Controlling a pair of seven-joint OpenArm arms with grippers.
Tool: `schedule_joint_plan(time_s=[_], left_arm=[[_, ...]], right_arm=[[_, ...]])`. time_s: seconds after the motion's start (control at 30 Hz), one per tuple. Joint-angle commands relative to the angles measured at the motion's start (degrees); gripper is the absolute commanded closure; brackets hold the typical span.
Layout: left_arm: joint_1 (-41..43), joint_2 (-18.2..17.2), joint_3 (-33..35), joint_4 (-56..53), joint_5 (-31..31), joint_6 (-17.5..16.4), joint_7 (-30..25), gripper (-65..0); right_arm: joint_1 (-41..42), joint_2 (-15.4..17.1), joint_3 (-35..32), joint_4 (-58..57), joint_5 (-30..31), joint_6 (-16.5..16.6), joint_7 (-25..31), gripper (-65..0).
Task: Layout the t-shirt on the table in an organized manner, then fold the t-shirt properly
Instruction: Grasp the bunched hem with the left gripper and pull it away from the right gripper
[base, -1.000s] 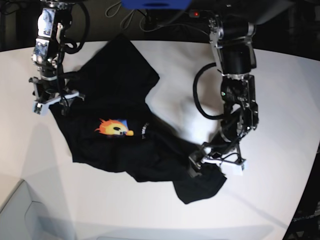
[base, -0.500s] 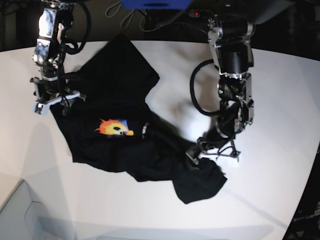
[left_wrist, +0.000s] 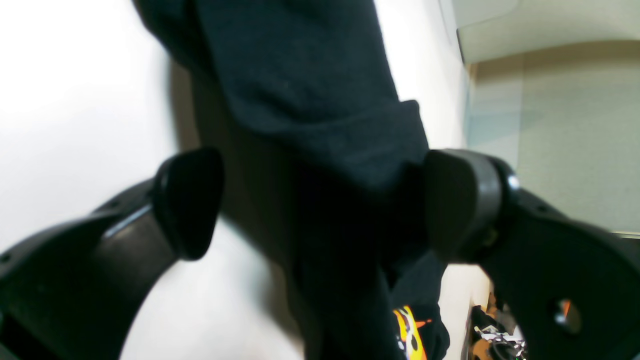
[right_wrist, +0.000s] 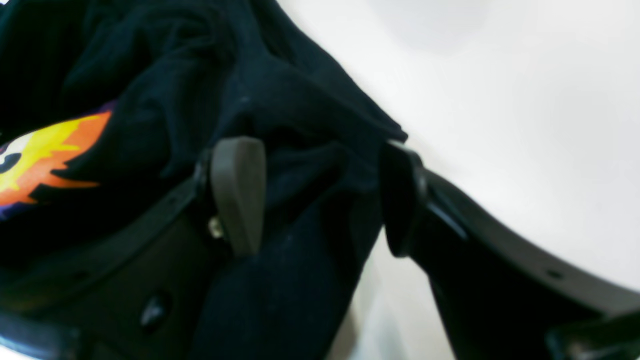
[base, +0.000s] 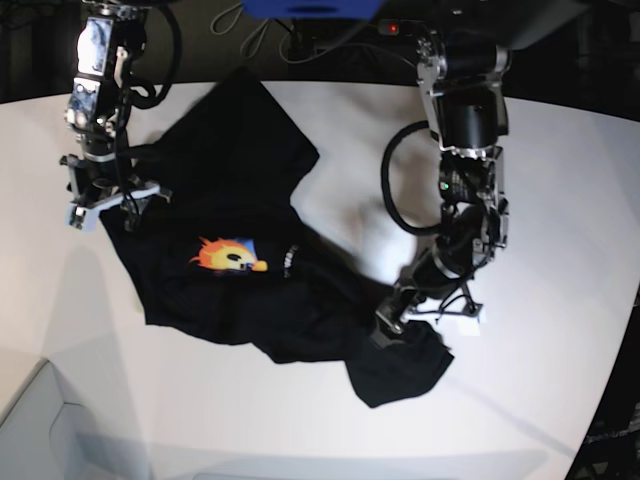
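The black t-shirt (base: 240, 180) lies crumpled on the white table (base: 560, 200), its orange-yellow print (base: 228, 255) facing up. My left gripper (base: 425, 318) is above the shirt's lower right corner. In the left wrist view it (left_wrist: 320, 205) stands open and straddles a fold of the t-shirt (left_wrist: 310, 90), and neither finger (left_wrist: 460, 205) touches the cloth. My right gripper (base: 103, 205) sits at the shirt's upper left edge. In the right wrist view it (right_wrist: 320, 200) is open with bunched t-shirt (right_wrist: 280, 100) cloth between its fingers, and the print (right_wrist: 45, 150) is at the left.
The table's curved edge (base: 620, 330) runs down the right side, close to the left arm. A blue object (base: 310, 8) and cables lie beyond the far edge. A pale box-like shape (base: 40, 430) sits at the lower left corner.
My left gripper has shifted a little left and lower over the shirt's corner, and its jaws have narrowed slightly. The right arm and the shirt's main body have not moved.
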Motion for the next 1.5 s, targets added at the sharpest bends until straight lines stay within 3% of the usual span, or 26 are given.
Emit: schedule_joint_plan(time_s=[0.0, 0.23, 0.3, 0.47, 0.6, 0.77, 0.87, 0.93, 1.23, 1.33, 1.47], left_arm=[[-1.79, 0.21, 0.0, 1.3, -1.01, -0.61, -0.52, -59.9], [-2.84, 0.38, 0.0, 1.39, -1.01, -0.61, -0.52, -59.2], [-2.93, 0.38, 0.0, 1.39, -1.01, -0.61, -0.52, -53.6], [-3.11, 0.38, 0.0, 1.39, -1.01, -0.61, -0.61, -27.2], [-3.11, 0.47, 0.26, 1.39, -1.01, -0.61, -3.69, -24.6], [-2.84, 0.38, 0.43, 5.61, -2.06, -0.61, -3.6, -23.7], [-2.93, 0.38, 0.43, 8.25, -2.76, -0.61, -3.86, -13.7], [-3.46, 0.21, 0.43, 8.6, -2.59, -0.17, -3.86, 0.0], [-12.07, 0.3, 0.52, 2.53, -2.24, -0.26, -3.95, -0.2], [-16.64, 0.12, 3.34, -0.98, -2.06, -0.17, -4.22, -0.2], [-24.12, 0.38, 10.54, -10.04, 2.51, -0.17, -12.48, -0.2]], right_arm=[[0.36, 0.63, 0.16, 0.51, 0.11, 0.03, 1.62, -36.6], [0.72, 0.71, 0.25, -0.99, 0.02, 0.03, 1.7, -36.6], [0.8, 0.8, 0.25, -0.99, 0.02, 0.03, 1.7, -36.6], [0.8, 1.59, 0.16, -0.99, 0.02, 0.03, 1.7, -36.6], [0.89, 1.94, 0.16, -0.99, 0.02, 0.03, 1.7, -36.6], [0.89, 1.86, 0.16, -0.99, 0.02, 0.03, 1.7, -36.6], [0.89, 1.86, 0.16, -0.99, 0.02, 0.03, 1.79, -36.6], [0.89, 1.86, 0.16, -0.99, 0.02, 0.03, 1.79, -36.6], [0.8, 1.94, 0.25, -0.99, 0.02, 0.03, 1.79, -36.6], [0.8, 1.94, 0.25, -0.9, 0.02, 0.03, 1.79, -36.6], [0.8, 3.0, 0.25, -0.99, 0.02, 0.03, 1.79, -36.6]])
